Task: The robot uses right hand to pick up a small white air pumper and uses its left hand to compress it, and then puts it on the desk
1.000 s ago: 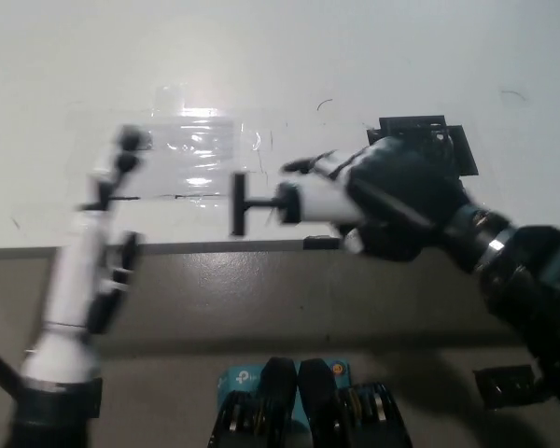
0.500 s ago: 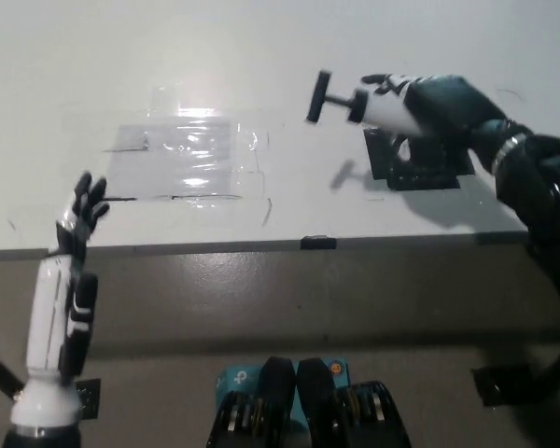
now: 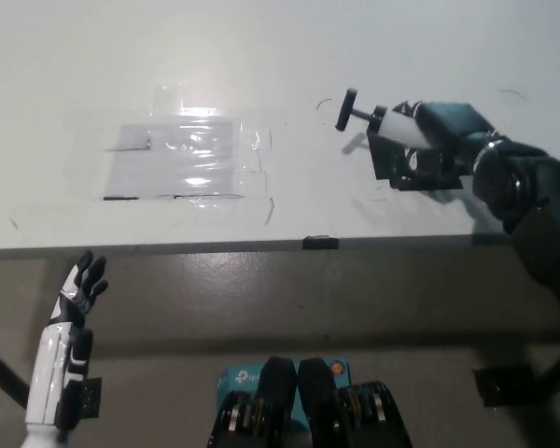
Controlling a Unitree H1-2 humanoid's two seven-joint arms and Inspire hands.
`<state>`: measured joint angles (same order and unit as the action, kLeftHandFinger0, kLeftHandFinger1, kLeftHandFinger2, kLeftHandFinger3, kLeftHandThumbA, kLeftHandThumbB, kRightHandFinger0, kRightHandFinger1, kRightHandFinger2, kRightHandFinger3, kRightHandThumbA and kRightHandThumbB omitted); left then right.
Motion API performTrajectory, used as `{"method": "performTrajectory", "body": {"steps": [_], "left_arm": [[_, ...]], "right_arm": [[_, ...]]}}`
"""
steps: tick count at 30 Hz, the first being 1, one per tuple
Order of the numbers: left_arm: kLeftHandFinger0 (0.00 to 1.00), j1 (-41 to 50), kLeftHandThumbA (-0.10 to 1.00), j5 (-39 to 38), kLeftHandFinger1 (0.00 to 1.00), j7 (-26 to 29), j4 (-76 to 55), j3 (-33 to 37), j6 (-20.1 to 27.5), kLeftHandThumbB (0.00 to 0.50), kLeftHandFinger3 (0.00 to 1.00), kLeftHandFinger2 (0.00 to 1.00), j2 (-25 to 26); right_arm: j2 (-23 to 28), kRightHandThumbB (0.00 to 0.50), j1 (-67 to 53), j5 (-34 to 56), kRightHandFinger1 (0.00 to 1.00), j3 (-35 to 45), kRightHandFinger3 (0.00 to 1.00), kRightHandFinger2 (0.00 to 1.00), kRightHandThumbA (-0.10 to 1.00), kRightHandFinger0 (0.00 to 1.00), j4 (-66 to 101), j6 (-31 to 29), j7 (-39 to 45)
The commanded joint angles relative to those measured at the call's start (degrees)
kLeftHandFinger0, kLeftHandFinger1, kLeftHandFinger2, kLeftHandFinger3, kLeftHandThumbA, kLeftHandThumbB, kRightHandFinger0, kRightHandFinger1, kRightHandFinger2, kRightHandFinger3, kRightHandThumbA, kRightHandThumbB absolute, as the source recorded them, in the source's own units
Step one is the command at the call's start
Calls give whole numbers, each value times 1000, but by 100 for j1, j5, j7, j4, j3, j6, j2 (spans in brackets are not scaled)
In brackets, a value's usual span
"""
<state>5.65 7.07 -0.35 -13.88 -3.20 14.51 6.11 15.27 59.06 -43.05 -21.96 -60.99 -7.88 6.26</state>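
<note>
- Right hand (image 3: pixel 443 131), black, sits at the right side of the white desk (image 3: pixel 280 56), its fingers wrapped around the white barrel of the small air pumper (image 3: pixel 383 121); it holds nothing else.
- Air pumper lies nearly level in that grip, tilted slightly, with its thin rod and black T-shaped handle (image 3: pixel 346 109) sticking out toward picture left, free of the fingers.
- Handle's shadow falls on the desk just beneath and to the right of it, so the handle end looks a little above the surface; I cannot tell whether the barrel itself touches the desk.
- Black square plate (image 3: pixel 413 168) lies flat on the desk directly under the right hand and partly hidden by it.
- Right arm (image 3: pixel 532 205) enters from the lower right, crosses the desk's front edge and reaches up and leftward, wrist roughly level with the desk top.
- Left hand (image 3: pixel 79 291), white with dark fingers, hangs at the lower left in front of the desk edge and higher than the desk top, well apart from the pumper; its fingers are spread and point upward, holding nothing and touching nothing.
- Clear plastic sheet (image 3: pixel 187 159), glossy with glare, lies flat on the desk's left-centre, away from both hands.
- Small dark tab (image 3: pixel 319 243) sits on the desk's front edge near the middle.
</note>
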Motion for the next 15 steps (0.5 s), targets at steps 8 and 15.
{"method": "performTrajectory", "body": {"steps": [8,15], "left_arm": [[1000,188,1000,-202,1000,-63,-145,105,129,184,1000,1000,-51],[1000,143,1000,-71,1000,-11,-69,134,197,192,1000,1000,-123]], "right_arm": [[7,337,456,424,1000,-150,1000,1000,599,1000,-390,-662,159],[22,376,408,473,1000,-145,1000,1000,820,1000,-216,-1066,-237]]}}
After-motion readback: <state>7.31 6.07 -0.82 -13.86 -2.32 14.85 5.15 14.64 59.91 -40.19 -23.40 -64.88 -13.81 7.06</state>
